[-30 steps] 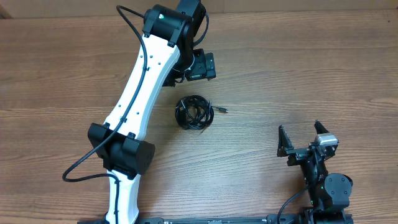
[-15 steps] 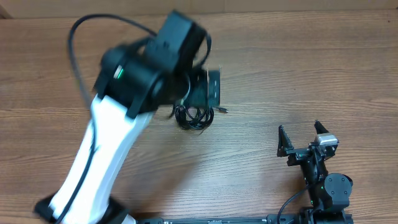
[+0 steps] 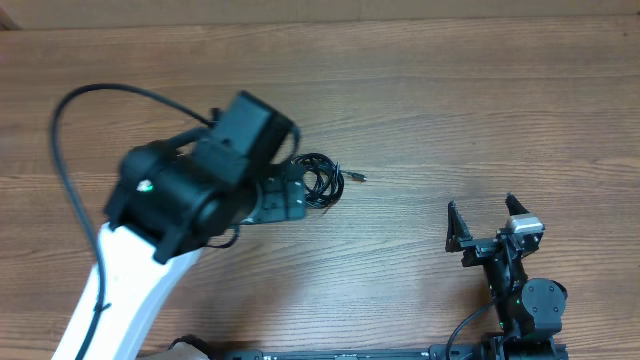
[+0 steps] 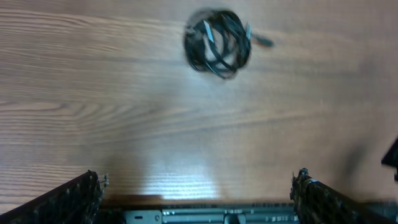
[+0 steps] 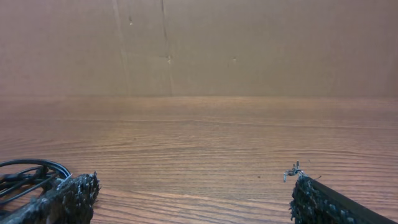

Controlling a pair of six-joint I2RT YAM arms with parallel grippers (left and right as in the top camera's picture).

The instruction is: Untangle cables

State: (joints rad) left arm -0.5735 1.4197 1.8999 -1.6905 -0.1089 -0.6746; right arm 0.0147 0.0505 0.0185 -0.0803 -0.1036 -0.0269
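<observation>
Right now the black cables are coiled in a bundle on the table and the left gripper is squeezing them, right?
No. The cables are coiled in a bundle on the table, but the left gripper is not squeezing them: the left wrist view shows it open, with the bundle lying ahead, untouched.

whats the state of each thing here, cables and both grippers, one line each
cables: coiled in one tight bundle, flat on the table, one plug end poking out, not gripped
left gripper: open, empty, above the table, short of the bundle
right gripper: open, empty, well away from the bundle
</observation>
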